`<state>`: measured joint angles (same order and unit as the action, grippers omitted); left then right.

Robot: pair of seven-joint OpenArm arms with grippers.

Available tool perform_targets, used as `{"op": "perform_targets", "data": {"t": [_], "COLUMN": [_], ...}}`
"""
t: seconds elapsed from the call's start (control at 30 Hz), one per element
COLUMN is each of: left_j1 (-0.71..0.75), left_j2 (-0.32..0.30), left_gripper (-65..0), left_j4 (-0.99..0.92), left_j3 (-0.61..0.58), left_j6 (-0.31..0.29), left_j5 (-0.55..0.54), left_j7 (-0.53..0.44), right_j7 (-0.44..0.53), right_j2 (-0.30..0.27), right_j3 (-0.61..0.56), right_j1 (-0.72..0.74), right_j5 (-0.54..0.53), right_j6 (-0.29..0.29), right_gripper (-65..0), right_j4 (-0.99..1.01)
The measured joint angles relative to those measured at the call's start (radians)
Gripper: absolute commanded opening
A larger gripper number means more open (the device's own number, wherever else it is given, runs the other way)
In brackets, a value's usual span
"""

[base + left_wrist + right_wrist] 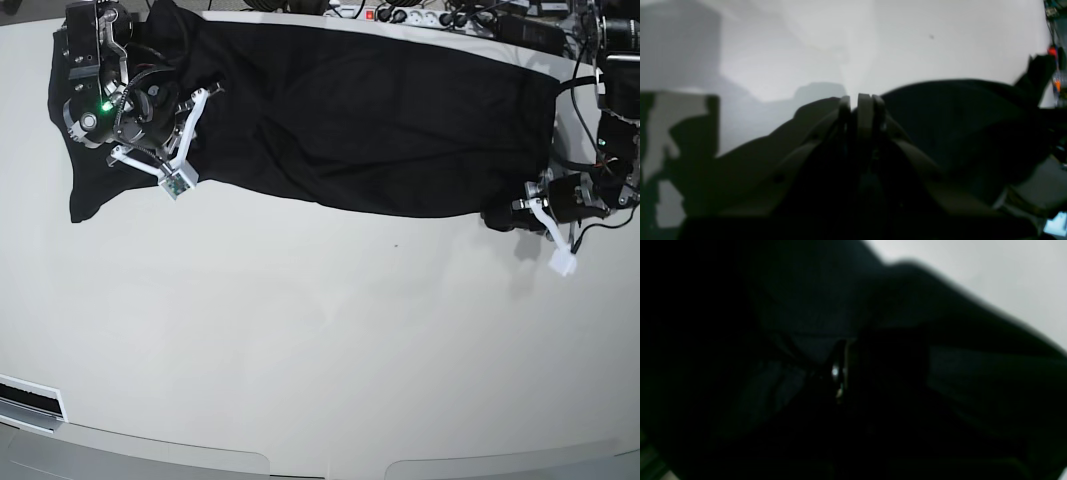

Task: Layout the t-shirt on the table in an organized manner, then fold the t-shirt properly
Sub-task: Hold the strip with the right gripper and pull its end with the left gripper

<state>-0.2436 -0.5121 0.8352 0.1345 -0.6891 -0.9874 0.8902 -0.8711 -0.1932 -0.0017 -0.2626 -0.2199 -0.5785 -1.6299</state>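
Note:
The black t-shirt lies stretched out lengthwise along the far part of the white table. My right gripper sits on its left end. The right wrist view is almost all dark cloth, with the right gripper shut and buried in the folds. My left gripper is at the shirt's lower right corner. In the left wrist view the left gripper has its jaws pressed together at the edge of the shirt, and bare table lies beyond.
Cables and a power strip run along the table's far edge. The curved front edge is near the bottom of the base view. Cluttered gear shows past the table's side.

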Motion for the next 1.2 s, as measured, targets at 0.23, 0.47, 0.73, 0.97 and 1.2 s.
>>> {"op": "perform_targets", "data": {"t": [0.23,0.47,0.73,0.97,1.2], "left_j1": [0.002,0.008,0.135,0.199,0.211], "left_j2": [-0.026,-0.070,-0.119,-0.191,-0.225], "left_gripper": [-65.0,-65.0,-65.0,-65.0,-65.0], "left_j4": [0.190,0.218,0.276,0.304,0.304], "left_j3": [-0.003,-0.003,-0.004,-0.005,-0.005], "left_j6": [0.000,-0.001,-0.002,-0.001,-0.001], "left_j5": [-0.053,-0.114,-0.314,-0.264,-0.193], "left_j7": [0.139,0.192,0.309,0.244,0.182], "right_j7": [0.003,0.004,0.005,-0.001,-0.012], "right_j2": [0.000,0.000,0.000,0.000,0.002], "right_j3": [0.000,0.000,0.000,-0.001,-0.001], "right_j1": [0.008,0.008,0.009,0.034,0.035], "right_j5": [0.000,0.000,0.000,0.000,0.000], "right_j6": [-0.002,-0.002,-0.002,-0.001,-0.002], "right_gripper": [-65.0,-65.0,-65.0,-65.0,-65.0], "right_j4": [0.006,0.006,0.006,0.008,0.008]}}
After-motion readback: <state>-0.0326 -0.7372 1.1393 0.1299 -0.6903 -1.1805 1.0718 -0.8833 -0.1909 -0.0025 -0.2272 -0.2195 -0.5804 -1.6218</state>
